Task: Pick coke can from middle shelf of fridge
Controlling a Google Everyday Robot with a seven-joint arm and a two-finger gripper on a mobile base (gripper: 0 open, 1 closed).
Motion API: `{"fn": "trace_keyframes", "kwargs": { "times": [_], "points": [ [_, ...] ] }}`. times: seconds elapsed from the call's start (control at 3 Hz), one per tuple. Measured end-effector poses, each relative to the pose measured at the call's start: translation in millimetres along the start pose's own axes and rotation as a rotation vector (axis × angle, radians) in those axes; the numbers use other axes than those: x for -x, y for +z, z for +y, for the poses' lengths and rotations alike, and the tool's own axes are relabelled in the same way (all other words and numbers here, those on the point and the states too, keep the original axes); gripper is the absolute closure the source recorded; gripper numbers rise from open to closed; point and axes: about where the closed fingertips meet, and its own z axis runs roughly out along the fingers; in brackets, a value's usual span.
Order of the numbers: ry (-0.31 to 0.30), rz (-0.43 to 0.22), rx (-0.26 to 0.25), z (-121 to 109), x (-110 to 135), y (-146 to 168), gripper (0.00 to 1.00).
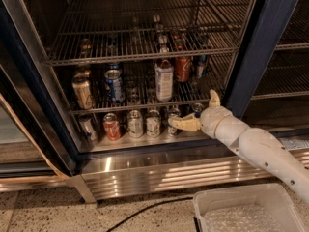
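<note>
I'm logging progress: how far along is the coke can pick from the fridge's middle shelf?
Done: the tool is at the open fridge, low, before the bottom cans. In hand: nothing; it is open and empty. Left: rise to the middle shelf, close on the coke can beside the white-labelled bottle, withdraw.

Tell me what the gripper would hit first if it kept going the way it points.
Probably the bottom-row can on the lowest level of the fridge, just ahead of the open gripper; depth is unclear. The coke can stands higher, on the middle shelf.
</note>
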Motion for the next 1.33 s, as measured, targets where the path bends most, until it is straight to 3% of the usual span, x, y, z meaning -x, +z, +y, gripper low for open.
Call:
{"fn": "trace_keyframes", "kwargs": {
  "times": [0.33,0.67,1.33],
  "points": [
    [0.099,-0.033,-0.028,-7.6,12.0,-3.6,0.01],
    [0.099,-0.033,-0.028,-7.6,12.0,-3.5,0.0],
    [0.099,-0.033,-0.028,-7.7,12.1,-3.4,0.33]
  ]
}}
